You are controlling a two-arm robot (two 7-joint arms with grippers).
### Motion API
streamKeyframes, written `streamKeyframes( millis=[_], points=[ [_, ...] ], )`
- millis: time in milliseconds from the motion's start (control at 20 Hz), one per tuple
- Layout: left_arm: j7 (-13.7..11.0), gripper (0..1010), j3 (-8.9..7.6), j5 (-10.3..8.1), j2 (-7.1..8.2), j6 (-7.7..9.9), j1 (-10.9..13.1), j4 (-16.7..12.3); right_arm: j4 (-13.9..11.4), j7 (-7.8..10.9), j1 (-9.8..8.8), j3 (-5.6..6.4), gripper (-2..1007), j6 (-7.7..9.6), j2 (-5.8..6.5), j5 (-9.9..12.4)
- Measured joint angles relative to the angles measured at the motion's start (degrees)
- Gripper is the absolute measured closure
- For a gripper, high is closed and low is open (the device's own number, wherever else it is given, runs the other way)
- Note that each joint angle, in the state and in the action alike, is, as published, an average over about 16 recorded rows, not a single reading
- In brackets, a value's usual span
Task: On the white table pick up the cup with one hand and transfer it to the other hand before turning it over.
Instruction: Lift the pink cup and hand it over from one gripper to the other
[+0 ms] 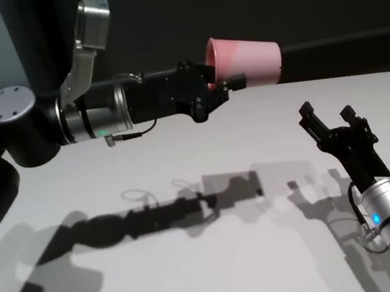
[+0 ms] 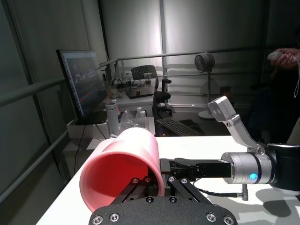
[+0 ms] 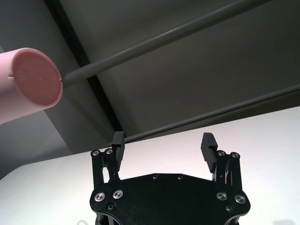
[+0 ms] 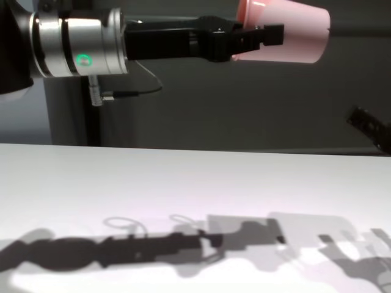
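The left gripper (image 1: pixel 226 83) is clamped tight on the rim of the pink cup (image 1: pixel 252 59), one finger inside the mouth and one outside the wall, and holds it on its side well above the white counter (image 1: pixel 197 262). The cup's open mouth faces back along the left arm and its narrower closed base points away toward the robot's right. In the left wrist view the cup (image 2: pixel 123 164) shows its red interior, with the left gripper (image 2: pixel 154 180) pinching the rim where it sits nearest the camera. In the chest view the cup (image 4: pixel 293 36) sits high, and its shadow lies on the counter (image 4: pixel 183 183) below it. The right gripper (image 1: pixel 330 116) stands below the cup and to the robot's right of it, well above the counter, its fingers spread wide with nothing between them and pointing level and forward. In the right wrist view the right gripper (image 3: pixel 164 146) is clearly apart from the cup (image 3: pixel 28 89), whose flat closed base faces that camera. The same gripper (image 2: pixel 180 169) shows in the left wrist view just past the cup's rim, and only a dark tip of it (image 4: pixel 369 127) enters the chest view, below the cup.
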Motion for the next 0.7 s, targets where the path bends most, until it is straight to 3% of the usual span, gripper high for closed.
streamKeyframes(
  millis=[350, 700],
  points=[
    [0.0, 964, 0.0, 0.03, 0.0, 0.0, 0.0, 0.0, 0.2, 3.71, -0.04, 1.62, 3, -0.07, -0.39, 6.8],
    [0.0, 964, 0.0, 0.05, 0.0, 0.0, 0.0, 0.0, 1.2, 7.5, 0.86, 2.0, 3, -0.18, -0.06, 12.7]
  ],
)
